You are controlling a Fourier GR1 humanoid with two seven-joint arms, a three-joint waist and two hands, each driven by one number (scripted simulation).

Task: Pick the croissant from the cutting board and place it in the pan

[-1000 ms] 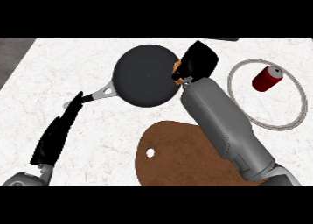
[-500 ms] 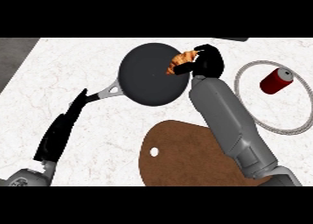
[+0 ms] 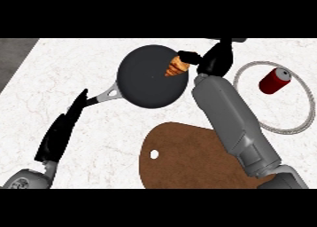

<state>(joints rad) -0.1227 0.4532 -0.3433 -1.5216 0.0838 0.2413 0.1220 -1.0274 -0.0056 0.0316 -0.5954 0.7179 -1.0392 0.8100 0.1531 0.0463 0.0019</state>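
Croissant [image 3: 176, 66] over the pan's [image 3: 148, 84] upper-right rim, just released by my right hand [image 3: 213, 60].

Around it: a red can [image 3: 276, 80] stands upright inside a round grey-rimmed plate [image 3: 309, 111] at right, well apart from the pan; brown oval cutting board [image 3: 187, 159] w/ a small hole sits nearest me, bare where I can see it, partly hidden by my right forearm, which crosses it diagonally up to the pan. Right hand's black fingers are open, pointing up away from the croissant, only the thumb by its upper end; the pastry is golden, ridged, tapering down-left above the dark, round, matte pan. Left hand [image 3: 63, 131] at lower left, fingers straight & together, pointing up-right, tips just beside the pan's grey handle. White marbled surface [image 3: 69, 66] under everything.
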